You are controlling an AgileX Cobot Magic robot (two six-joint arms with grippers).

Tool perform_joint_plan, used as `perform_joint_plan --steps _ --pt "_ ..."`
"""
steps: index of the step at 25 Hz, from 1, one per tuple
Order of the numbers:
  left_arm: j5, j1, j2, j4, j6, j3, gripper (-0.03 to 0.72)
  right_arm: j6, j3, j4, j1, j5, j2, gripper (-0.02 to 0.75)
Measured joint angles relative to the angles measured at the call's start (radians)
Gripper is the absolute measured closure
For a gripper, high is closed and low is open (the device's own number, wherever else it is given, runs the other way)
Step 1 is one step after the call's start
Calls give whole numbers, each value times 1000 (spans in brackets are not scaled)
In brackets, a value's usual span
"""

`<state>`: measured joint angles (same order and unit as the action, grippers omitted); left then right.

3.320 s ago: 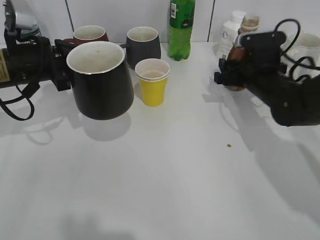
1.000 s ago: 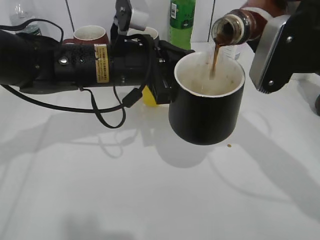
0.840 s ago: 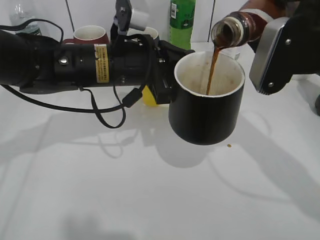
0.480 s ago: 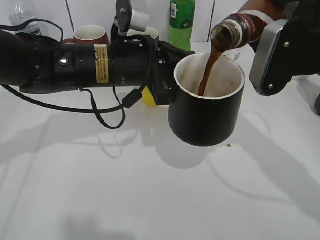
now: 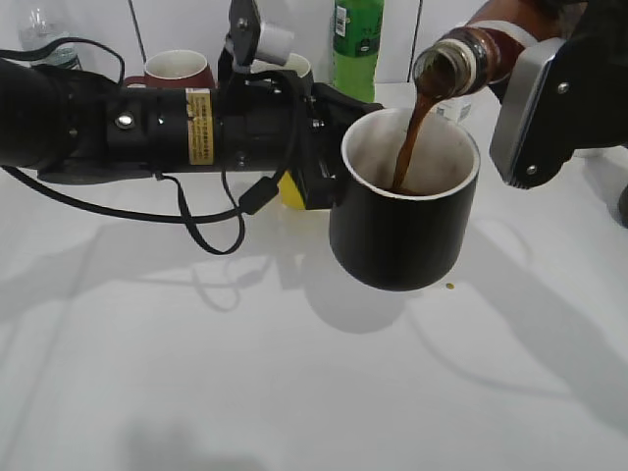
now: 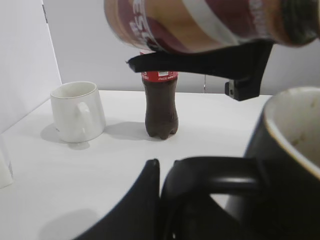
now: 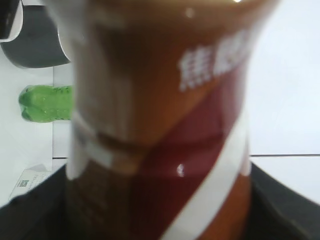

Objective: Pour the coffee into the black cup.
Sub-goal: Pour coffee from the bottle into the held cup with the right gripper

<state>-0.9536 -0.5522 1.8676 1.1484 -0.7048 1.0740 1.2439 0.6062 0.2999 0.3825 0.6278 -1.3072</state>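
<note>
The white worktop point(image 5: 294, 392) carries a maroon mug point(image 5: 177, 67), a grey mug point(image 5: 294, 65), a yellow cup point(image 5: 290, 192) and a green bottle point(image 5: 356, 44) at the back. Above it, the left end effector point(image 6: 165, 175) is clenched on the handle of the black cup point(image 5: 402, 221), holding it in the air. The right end effector point(image 5: 535, 93) grasps the coffee bottle point(image 5: 481, 54), tipped mouth-down over the rim. The coffee point(image 5: 407, 137) streams into the cup. The risks, as I judge them: a steeper tilt could make the stream overshoot the far rim, the cup could sag or twist on its handle as it grows heavier, and either arm drifting would put coffee on the worktop.
</note>
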Motion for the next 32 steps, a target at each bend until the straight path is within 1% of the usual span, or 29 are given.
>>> perform_joint_plan --steps 32 --pt "4 0 0 1 0 0 646 4 0 0 0 0 0 211"
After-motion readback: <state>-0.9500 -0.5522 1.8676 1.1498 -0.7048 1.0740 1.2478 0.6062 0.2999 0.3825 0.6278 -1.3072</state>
